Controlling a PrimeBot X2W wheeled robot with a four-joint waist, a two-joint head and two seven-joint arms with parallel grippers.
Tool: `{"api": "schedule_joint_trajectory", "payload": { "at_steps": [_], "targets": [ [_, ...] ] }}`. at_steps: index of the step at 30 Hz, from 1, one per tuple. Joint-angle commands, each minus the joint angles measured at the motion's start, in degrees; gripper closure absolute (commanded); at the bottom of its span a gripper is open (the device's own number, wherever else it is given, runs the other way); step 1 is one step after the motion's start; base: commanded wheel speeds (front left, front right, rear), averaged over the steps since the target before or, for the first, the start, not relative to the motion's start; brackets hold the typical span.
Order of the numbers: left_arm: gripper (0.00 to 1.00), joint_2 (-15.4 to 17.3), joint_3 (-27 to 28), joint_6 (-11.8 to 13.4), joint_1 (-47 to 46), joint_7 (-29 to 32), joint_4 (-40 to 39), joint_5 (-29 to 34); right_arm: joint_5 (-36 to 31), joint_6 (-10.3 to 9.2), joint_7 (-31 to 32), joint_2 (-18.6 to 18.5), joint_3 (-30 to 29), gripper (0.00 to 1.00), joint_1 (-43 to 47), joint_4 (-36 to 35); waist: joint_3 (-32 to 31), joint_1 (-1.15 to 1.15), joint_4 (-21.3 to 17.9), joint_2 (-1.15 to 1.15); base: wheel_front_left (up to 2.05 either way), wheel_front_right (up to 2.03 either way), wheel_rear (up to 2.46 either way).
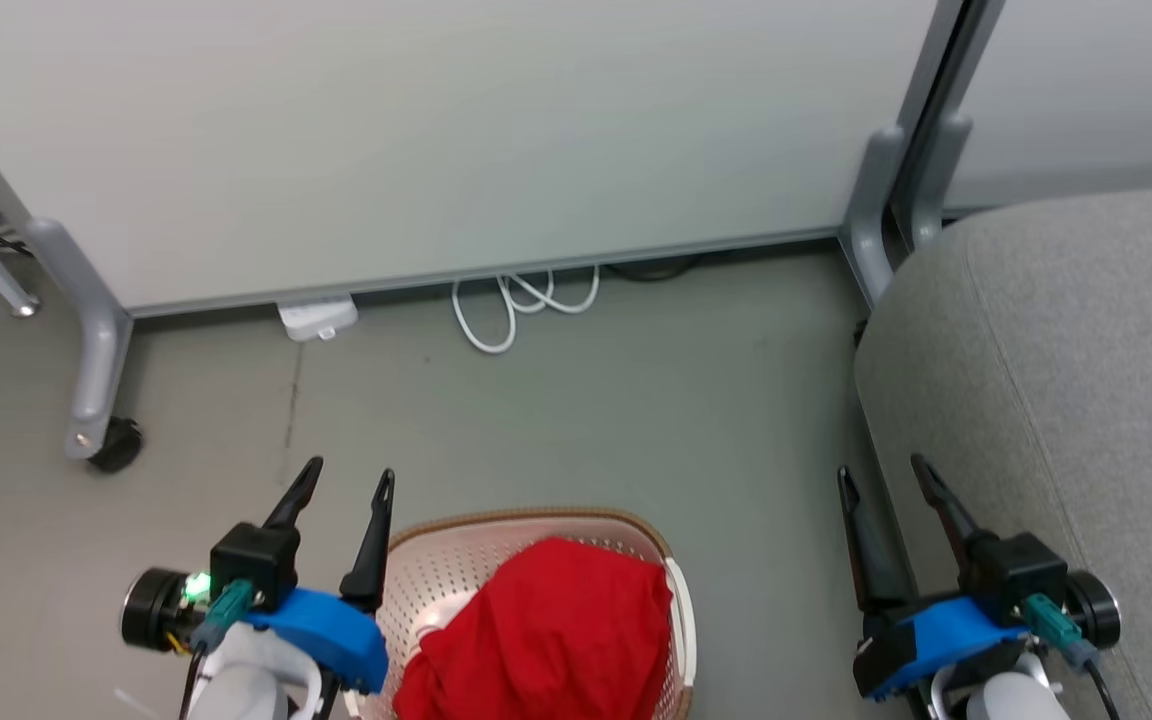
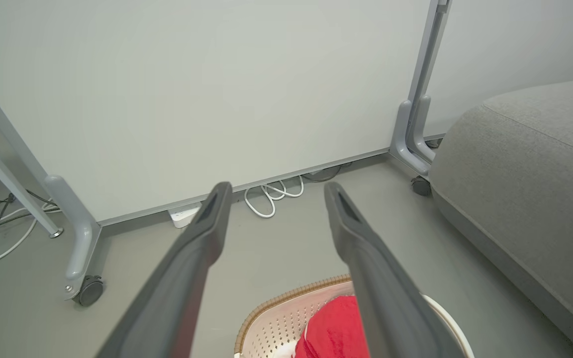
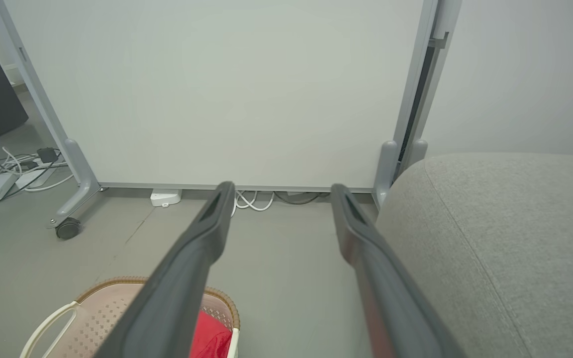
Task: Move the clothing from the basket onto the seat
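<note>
Red clothing (image 1: pixel 556 635) lies heaped in the cream basket (image 1: pixel 431 575) with its brown rim, on the floor at the bottom centre of the head view. My left gripper (image 1: pixel 348 478) is open above the basket's left edge, empty. My right gripper (image 1: pixel 884 472) is open and empty between the basket and the grey seat (image 1: pixel 1066 370) on the right. The left wrist view shows the basket (image 2: pixel 276 323) and clothing (image 2: pixel 336 328) below its fingers, with the seat (image 2: pixel 530 164) at right. In the right wrist view the basket (image 3: pixel 102 308) and clothing (image 3: pixel 209 335) sit low left, the seat (image 3: pixel 495 238) at right.
A white partition panel (image 1: pixel 436 130) on grey wheeled legs (image 1: pixel 96 380) stands ahead across the floor. White cable loops (image 1: pixel 516 300) and a small white box (image 1: pixel 316 318) lie at its foot. A second grey leg (image 1: pixel 871 220) stands by the seat's far corner.
</note>
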Motion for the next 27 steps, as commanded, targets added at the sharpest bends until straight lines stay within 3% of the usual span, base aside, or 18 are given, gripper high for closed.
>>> {"api": "schedule_joint_trajectory", "payload": {
  "at_steps": [1,9,19,27],
  "targets": [
    [0.0,0.64,-0.72,-0.3,-1.94,-0.18,1.15,0.54,-0.2,-0.02,-0.22,-0.13,0.21,0.0,-1.37,-0.39,3.5,0.0,-2.06,0.0,0.0,0.0,0.0],
    [0.0,2.92,-8.04,-0.78,-12.16,-0.19,11.05,1.7,-0.14,-0.02,-0.2,-0.11,1.19,0.0,-7.19,-2.45,13.36,0.0,-5.63,0.0,0.0,0.0,0.0],
    [0.0,6.19,-22.31,-0.69,-24.35,-0.18,27.37,0.39,0.04,-0.03,-0.18,-0.09,1.8,0.0,-13.27,-5.59,25.59,0.0,-7.99,0.0,0.0,0.0,0.0],
    [0.0,6.5,-32.88,-0.7,-31.98,2.23,38.13,-0.31,0.03,-0.02,-0.17,-0.1,2.33,0.0,-17.43,-7.55,33.6,0.0,-8.77,0.0,0.0,0.0,0.0]
  ]
}}
